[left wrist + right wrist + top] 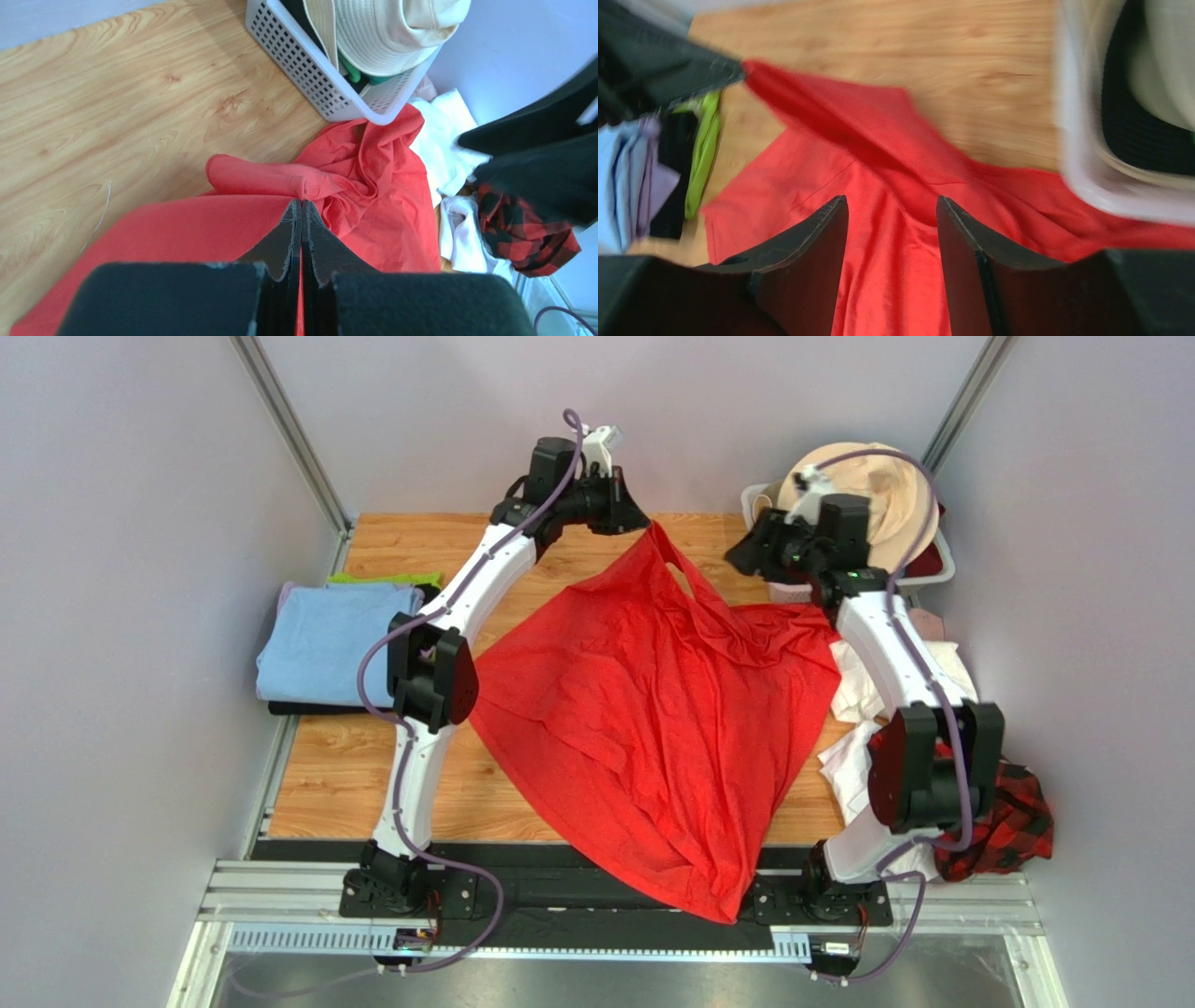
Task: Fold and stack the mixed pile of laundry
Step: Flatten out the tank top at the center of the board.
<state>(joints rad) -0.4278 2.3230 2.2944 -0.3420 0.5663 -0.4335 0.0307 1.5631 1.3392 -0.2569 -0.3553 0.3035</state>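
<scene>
A large bright red T-shirt (659, 714) lies spread over the middle of the wooden table, its lower corner hanging over the near edge. My left gripper (641, 518) is shut on the shirt's far corner and holds it pulled up; the red cloth (210, 224) is pinched between its fingers. My right gripper (741, 553) is open and empty, hovering above the shirt (892, 266) near the basket. White cloths (859, 693) and the red-and-black plaid shirt (1007, 826) lie at the right, behind my right arm. The pink piece shows by the white cloths.
A white slatted basket (943, 560) with a beige bucket hat (867, 483) stands at the back right. Folded light blue (337, 644), black and green (386, 578) cloths are stacked at the left. Grey walls enclose the table.
</scene>
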